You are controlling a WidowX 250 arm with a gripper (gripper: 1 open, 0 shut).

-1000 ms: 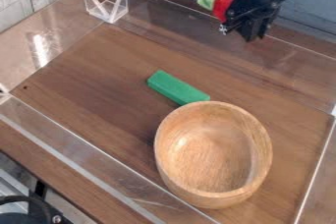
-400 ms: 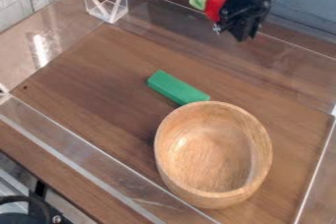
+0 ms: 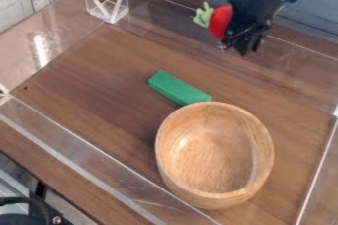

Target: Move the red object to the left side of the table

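The red object point(image 3: 218, 18), a small strawberry-like toy with a green leafy top, hangs above the far right part of the table point(image 3: 93, 81). My black gripper point(image 3: 235, 34) comes down from the top edge, pointing steeply down, and is shut on the red object, which sticks out at its left side. The fingertips are dark and partly merged with the toy.
A green rectangular block point(image 3: 176, 88) lies near the table's middle. A large wooden bowl point(image 3: 214, 153) stands at the front right. Low clear acrylic walls point(image 3: 59, 150) border the table, and a clear folded stand point(image 3: 106, 4) sits at the back left.
The gripper has sunk a little toward the tabletop with the red object still in it; the toy's green top now points more to the left.
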